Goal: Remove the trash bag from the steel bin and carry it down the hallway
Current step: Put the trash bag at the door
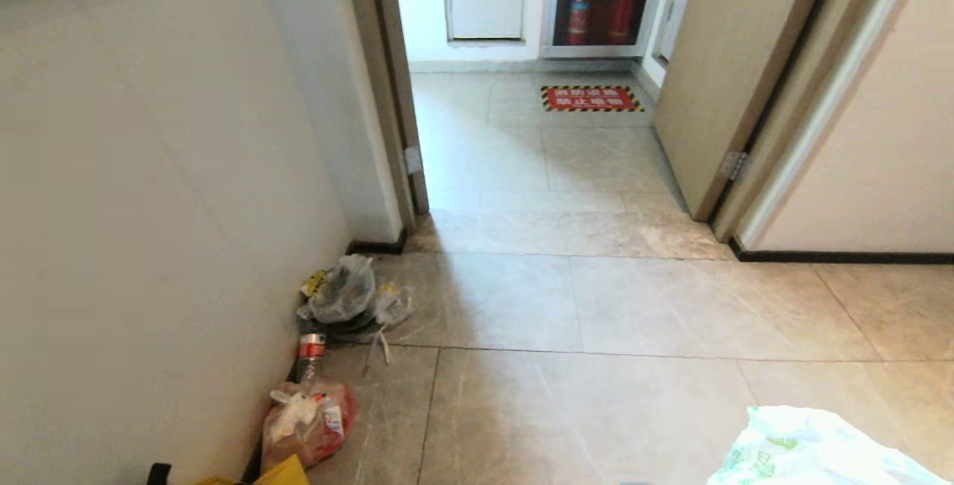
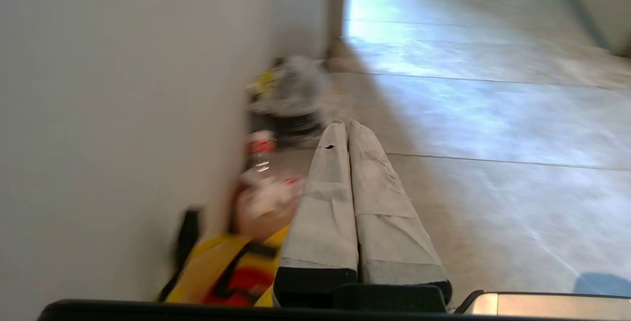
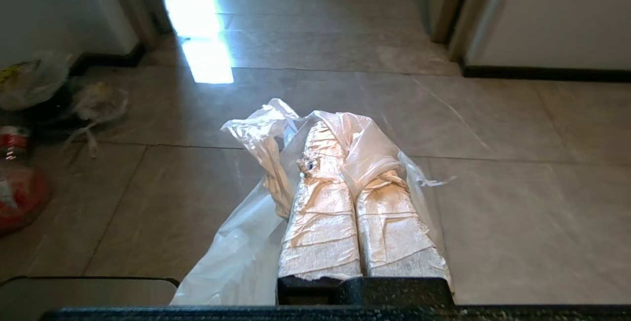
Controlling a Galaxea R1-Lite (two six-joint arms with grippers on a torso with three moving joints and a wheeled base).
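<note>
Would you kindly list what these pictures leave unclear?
- Trash bag: head view, cut off by the bottom edge; contents unseen.
- Steel bin: left wrist view, at most an edge at the bottom right, cut off.
- Yellow bag: left wrist view, blurred, partly behind the left hand.
- Floor sign: head view, lettering too small.

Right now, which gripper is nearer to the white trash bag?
Right. The right gripper is shut on the trash bag; the left gripper, shut and empty, points toward rubbish along the wall.
</note>
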